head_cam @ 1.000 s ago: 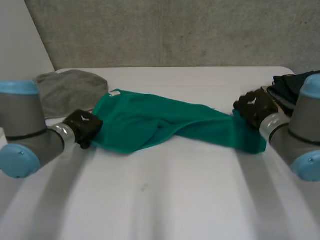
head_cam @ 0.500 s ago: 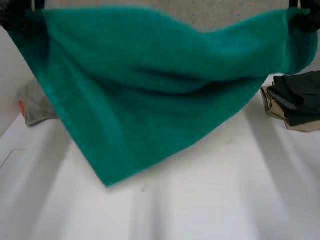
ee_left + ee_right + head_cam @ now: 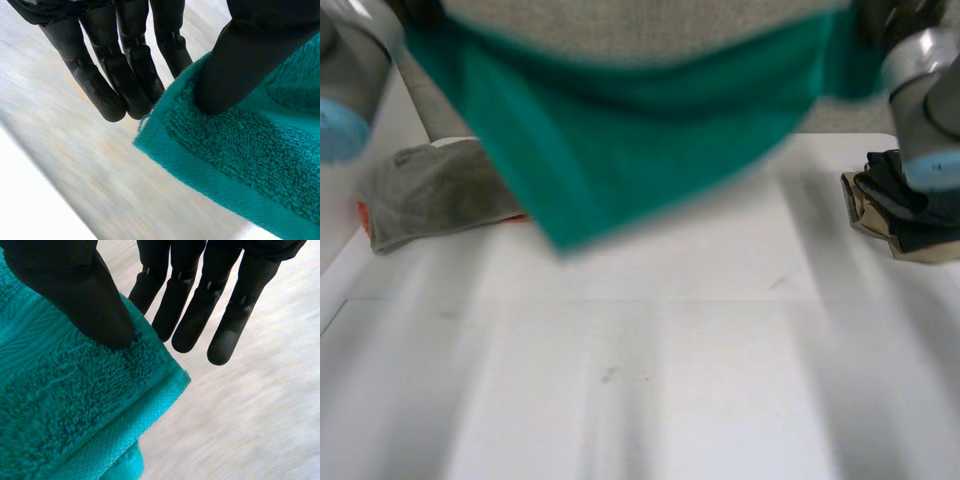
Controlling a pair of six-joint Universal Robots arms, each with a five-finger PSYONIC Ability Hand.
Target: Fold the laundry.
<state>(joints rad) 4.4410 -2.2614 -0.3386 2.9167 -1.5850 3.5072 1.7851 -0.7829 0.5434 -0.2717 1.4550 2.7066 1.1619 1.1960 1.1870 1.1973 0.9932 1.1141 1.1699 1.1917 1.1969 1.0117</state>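
A green towel [image 3: 620,130] hangs spread in the air above the far half of the table, stretched between my two raised arms, its lower edge clear of the tabletop. In the left wrist view my left hand [image 3: 125,75] pinches one top corner of the towel [image 3: 250,150] between its thumb [image 3: 235,65] and straight fingers. My right hand [image 3: 190,305] pinches the other top corner of the towel [image 3: 65,405] the same way, with its thumb [image 3: 75,295] pressed onto the terry cloth.
A crumpled grey cloth [image 3: 430,195] lies at the table's far left, with something orange [image 3: 362,214] at its edge. A pile of dark folded clothes [image 3: 905,215] sits at the far right. The white table [image 3: 650,380] stretches toward me.
A second ago the towel lay bunched on the table with both hands at its ends. Both arms have lifted it, spread it, and now carry it higher and farther back.
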